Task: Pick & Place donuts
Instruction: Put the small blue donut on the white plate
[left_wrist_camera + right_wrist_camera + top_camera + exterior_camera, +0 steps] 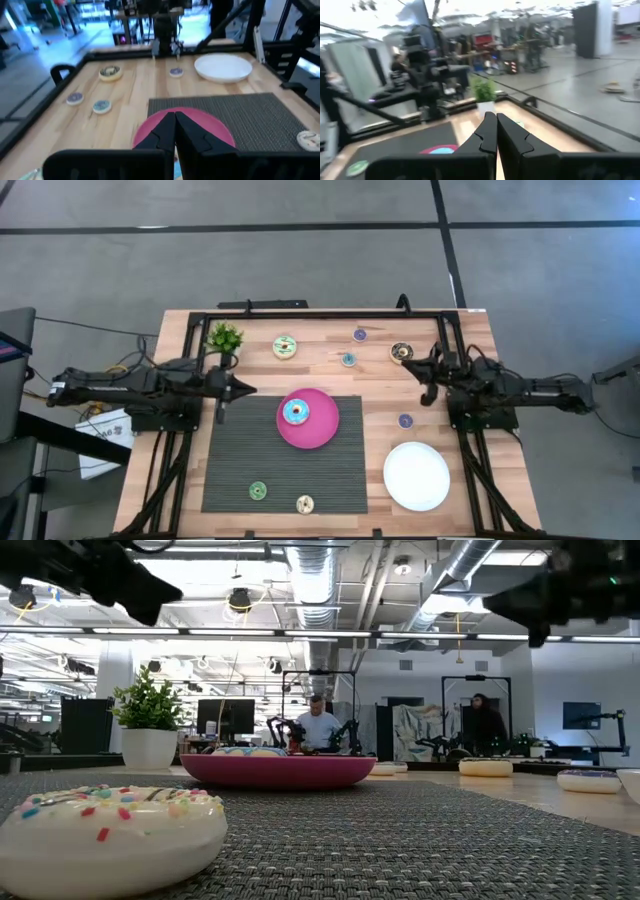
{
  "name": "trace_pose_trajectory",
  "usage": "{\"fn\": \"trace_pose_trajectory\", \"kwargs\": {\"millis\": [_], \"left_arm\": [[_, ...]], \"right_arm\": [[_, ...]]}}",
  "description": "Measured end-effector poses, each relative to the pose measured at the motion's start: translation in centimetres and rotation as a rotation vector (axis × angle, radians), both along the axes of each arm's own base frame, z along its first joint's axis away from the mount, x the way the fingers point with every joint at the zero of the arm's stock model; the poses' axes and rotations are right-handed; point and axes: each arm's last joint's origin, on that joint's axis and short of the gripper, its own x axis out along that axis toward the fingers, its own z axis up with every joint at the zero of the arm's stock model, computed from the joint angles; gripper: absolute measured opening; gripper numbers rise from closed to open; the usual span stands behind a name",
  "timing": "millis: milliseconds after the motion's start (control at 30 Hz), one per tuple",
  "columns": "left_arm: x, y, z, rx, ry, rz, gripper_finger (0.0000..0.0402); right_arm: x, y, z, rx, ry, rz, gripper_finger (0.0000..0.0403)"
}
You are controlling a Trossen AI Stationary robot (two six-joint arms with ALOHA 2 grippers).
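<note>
From above, the left gripper (243, 390) and right gripper (414, 367) hang empty, apart from the scattered donuts (285, 347); a blue donut (296, 413) lies on the pink plate (322, 430). Both wrist views show jaws pressed together, holding nothing.

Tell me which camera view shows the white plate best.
The high view: the whole white plate shows from above, empty, off the mat near the right arm. The left wrist view shows it wider but slanted. The low view catches at most an edge; the right wrist view does not show it.
</note>
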Motion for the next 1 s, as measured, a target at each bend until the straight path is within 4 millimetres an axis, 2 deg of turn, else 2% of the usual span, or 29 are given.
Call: {"fn": "trace_pose_trajectory", "kwargs": {"millis": [100, 233, 400, 567, 667, 800, 1000], "left_arm": [[-0.9, 0.0, 0.3, 0.021, -0.036, 0.0, 0.0], [-1.7, 0.0, 0.3, 0.026, -0.034, 0.02, 0.0], [-2.2, 0.0, -0.2, 0.026, 0.009, 0.024, 0.0], [-2.2, 0.0, -0.2, 0.038, 0.019, 0.022, 0.0], [-2.2, 0.0, -0.3, 0.04, 0.021, 0.02, 0.0], [-2.2, 0.0, -0.3, 0.032, 0.021, 0.001, 0.0], [-2.2, 0.0, -0.4, 0.02, 0.031, -0.003, 0.0]], "right_arm": [[1.8, -0.3, 2.2, -0.021, 0.069, -0.034, 0.0], [5.6, -1.6, 4.5, 0.026, 0.167, -0.163, 0.0], [11.1, -5.0, 7.3, 0.215, 0.253, -0.293, 0.0], [16.1, -8.9, 8.8, 0.402, 0.464, -0.337, 0.0], [18.3, -11.1, 9.0, 0.485, 0.637, -0.34, 0.0], [20.8, -13.2, 8.0, 0.557, 0.873, -0.393, 0.0007], [23.5, -14.4, 5.7, 0.599, 1.027, -0.403, 0.0073]]}}
